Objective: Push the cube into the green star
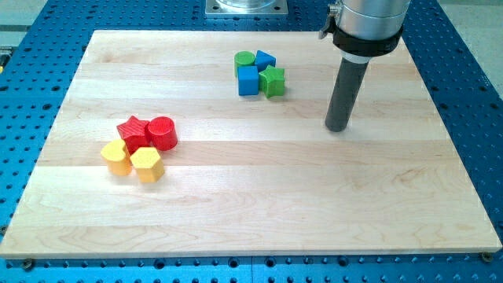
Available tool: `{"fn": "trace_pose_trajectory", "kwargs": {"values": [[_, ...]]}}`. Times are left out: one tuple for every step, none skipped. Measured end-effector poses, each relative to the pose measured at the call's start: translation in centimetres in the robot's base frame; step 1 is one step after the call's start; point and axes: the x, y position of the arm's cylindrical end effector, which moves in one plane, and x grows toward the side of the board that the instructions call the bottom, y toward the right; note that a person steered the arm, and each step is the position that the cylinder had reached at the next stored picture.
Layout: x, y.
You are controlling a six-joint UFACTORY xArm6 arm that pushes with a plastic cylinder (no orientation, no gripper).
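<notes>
With no gripper fitted, my tip (338, 128) stands right of centre; the blue cube (248, 80) already touches the green star (273, 81) at upper centre, so circle left and nudge rightward gently.

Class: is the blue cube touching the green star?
Touching: the camera view shows the blue cube pressed against the green star, no board between them.
</notes>
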Motion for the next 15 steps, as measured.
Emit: {"fn": "trace_pose_trajectory", "kwargs": {"values": [[0.0, 0.0], [0.0, 0.0], [0.0, 0.0], [0.0, -1.3], [0.0, -4.4], [0.0, -4.5], [0.2, -4.6], [0.2, -5.4], [0.7, -9.5], [1.4, -16.9], [0.1, -20.9], [-6.3, -21.3], [-8.9, -21.3], [-7.5, -20.8], [-4.3, -17.6]]}}
